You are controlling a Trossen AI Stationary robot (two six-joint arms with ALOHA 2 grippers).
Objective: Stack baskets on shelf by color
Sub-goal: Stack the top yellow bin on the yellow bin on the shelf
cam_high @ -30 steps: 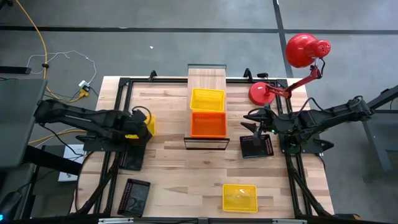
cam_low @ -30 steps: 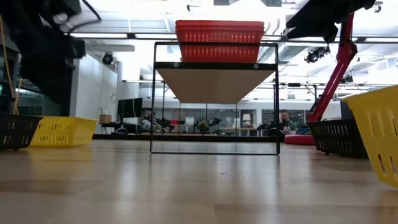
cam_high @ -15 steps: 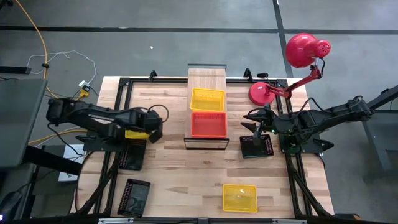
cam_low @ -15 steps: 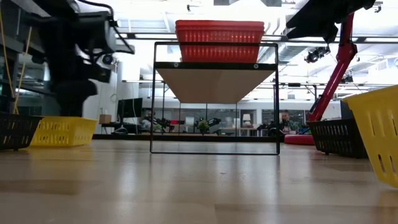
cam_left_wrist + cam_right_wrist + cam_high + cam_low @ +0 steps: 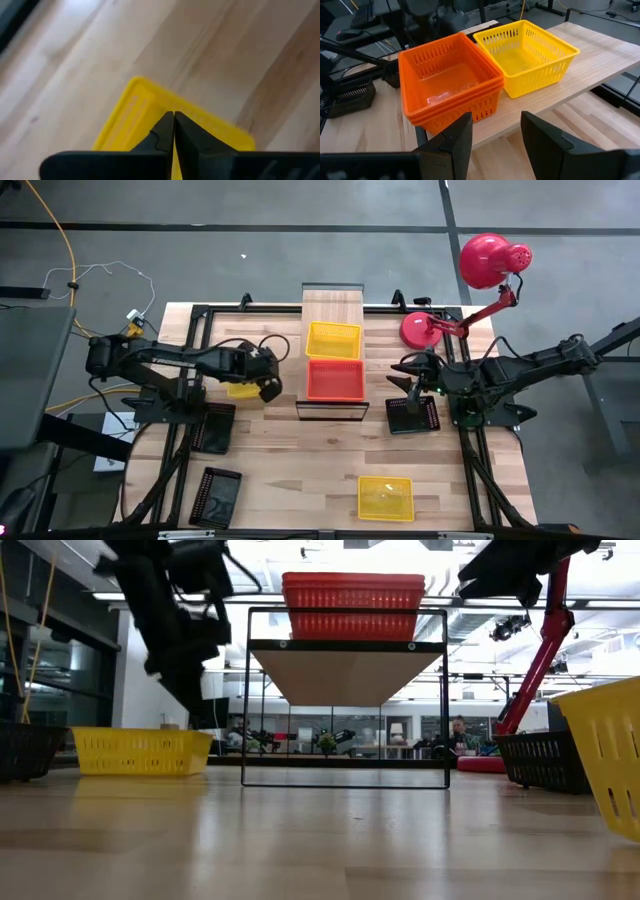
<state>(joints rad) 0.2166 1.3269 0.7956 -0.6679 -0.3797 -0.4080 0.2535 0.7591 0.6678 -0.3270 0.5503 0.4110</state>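
On the shelf (image 5: 332, 305) sit an orange stack of baskets (image 5: 335, 380) at the near end and a yellow basket (image 5: 333, 340) behind it. Another yellow basket (image 5: 240, 389) rests flat on the table left of the shelf. My left gripper (image 5: 173, 119) is shut over that basket's (image 5: 145, 110) right end, and the arm hides part of the basket from above. My right gripper (image 5: 492, 135) hangs open right of the shelf, above a black basket (image 5: 412, 415), with nothing between its fingers. My left gripper points down at the yellow basket's right end (image 5: 200, 120) with its fingers shut. I cannot tell whether the tips touch the basket. The basket (image 5: 140, 752) stands with its bottom on the table.
Two black baskets (image 5: 213, 430) (image 5: 218, 495) lie at the table's near left. A yellow basket (image 5: 385, 498) sits at the near edge. A red lamp (image 5: 470, 290) stands at the far right. The shelf's far end is bare plank.
My left gripper has swung toward the table's right, from the left edge to just left of the shelf. The yellow basket beneath it has slid along the table toward the right and stays flat on its bottom.
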